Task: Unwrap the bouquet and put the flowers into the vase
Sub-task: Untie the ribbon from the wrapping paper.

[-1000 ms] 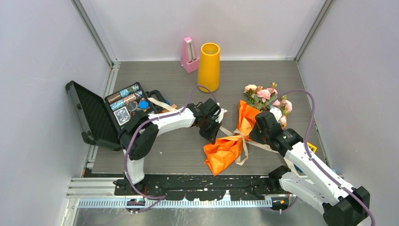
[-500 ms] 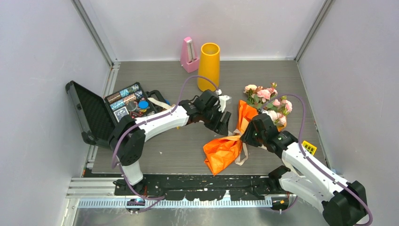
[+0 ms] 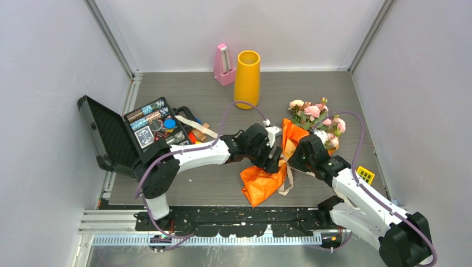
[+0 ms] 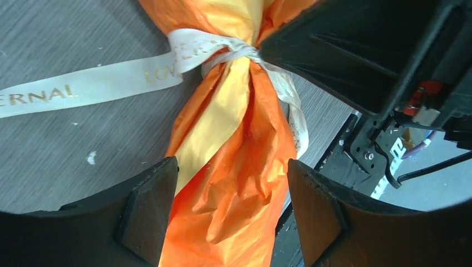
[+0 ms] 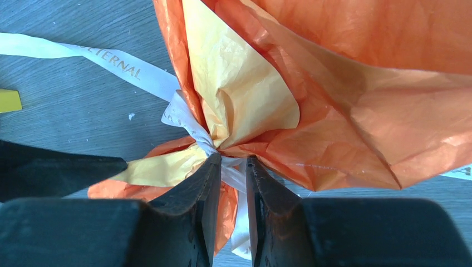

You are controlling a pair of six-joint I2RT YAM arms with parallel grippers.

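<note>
The bouquet lies on the table, its crinkled orange paper [image 3: 261, 181] tied at the neck with a beige ribbon [image 4: 111, 80]. Its pink flowers [image 3: 314, 114] point to the back right. My left gripper [image 3: 273, 158] stands open, and in the left wrist view [image 4: 229, 172] its fingers straddle the paper [image 4: 239, 128] just below the knot without pressing it. From the right, my right gripper [image 3: 294, 160] sits at the neck. In the right wrist view [image 5: 232, 161] its narrow jaws stand part open around the ribbon [image 5: 128, 69] at the knot. The yellow-orange vase [image 3: 247, 78] stands upright at the back.
A pink metronome [image 3: 224, 65] stands left of the vase. An open black case [image 3: 119, 133] with small items lies at the left, with loose bits beside it. A small yellow object [image 3: 364, 174] lies at the right edge, behind the right arm.
My left gripper has opened and swung right, over the bouquet just below the knot. The right gripper has edged left along the neck.
</note>
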